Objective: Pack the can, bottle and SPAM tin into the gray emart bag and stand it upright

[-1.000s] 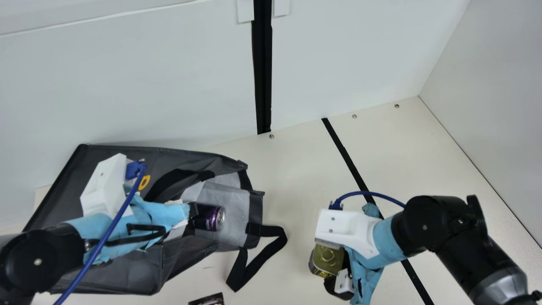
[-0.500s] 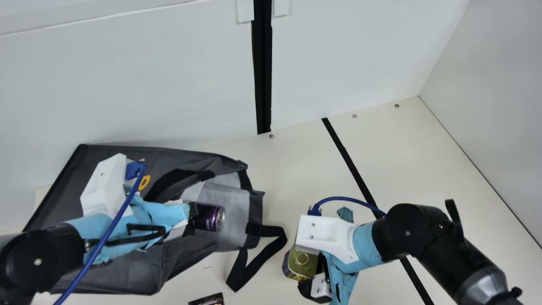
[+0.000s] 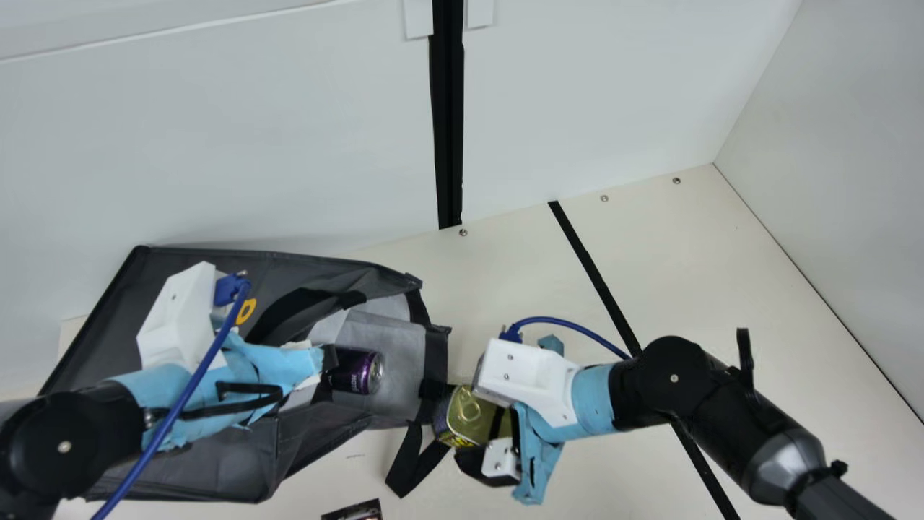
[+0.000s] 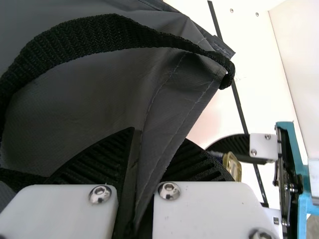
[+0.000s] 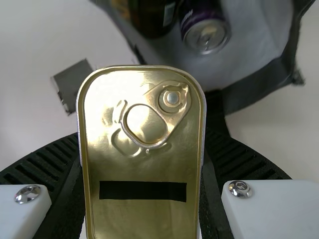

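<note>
Right, the SPAM tin (image 3: 465, 419) has just swung in from out on the open table to the lip of the gray emart bag (image 3: 108, 325). Taking twelve as the top of the main view, it now sits at about four o'clock from the bag's mouth, its gold pull-ring lid turned up to the neck camera, overlapping the black webbing handle (image 3: 408, 462). The right gripper (image 5: 142, 137) has its ribbed fingers parted only by the tin's width, snug on both sides. The bag hasn't budged: it lies on its side, mouth towards three or four o'clock. The left gripper (image 4: 159, 137) is closed on a fold of its gray fabric, with nothing but cloth between the fingers, and that arm hasn't moved either.

Inside the mouth lies the purple can (image 3: 357, 372), silver end outwards. Beside it, in the right wrist view, is a dark glassy shape I take for the bottle (image 5: 152, 17).

To me, that means carrying is nearly over and loading the last item comes next. I'd push the tin in towards ten o'clock, clear of rim and strap, before letting go; it could snag there or bump the can. Standing the bag up is still to do.
</note>
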`<state>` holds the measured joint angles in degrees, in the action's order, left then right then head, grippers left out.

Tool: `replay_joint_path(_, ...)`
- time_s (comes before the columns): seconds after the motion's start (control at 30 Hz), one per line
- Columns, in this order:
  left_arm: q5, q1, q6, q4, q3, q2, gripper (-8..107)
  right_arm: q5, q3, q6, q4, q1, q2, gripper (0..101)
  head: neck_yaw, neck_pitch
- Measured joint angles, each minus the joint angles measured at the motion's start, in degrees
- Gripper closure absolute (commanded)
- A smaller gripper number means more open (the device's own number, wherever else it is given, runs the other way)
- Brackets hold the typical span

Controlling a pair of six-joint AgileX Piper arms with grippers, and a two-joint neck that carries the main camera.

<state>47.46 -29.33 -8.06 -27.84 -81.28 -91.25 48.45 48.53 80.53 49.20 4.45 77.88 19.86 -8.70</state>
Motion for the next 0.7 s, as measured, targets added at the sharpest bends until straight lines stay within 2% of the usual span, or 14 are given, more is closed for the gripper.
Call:
replay_joint_path(0.23, 0.0, 0.0, 0.0, 0.0, 0.0, 0.0, 107, -3.8, 0.7, 2.8, 6.6, 2.4, 2.8, 101, 0.1, 0.0)
replay_joint_path(0.7, 0.0, 0.0, 0.0, 0.0, 0.0, 0.0, 107, -9.5, 5.1, 7.9, 15.0, 7.3, 11.4, 101, 0.0, 0.0)
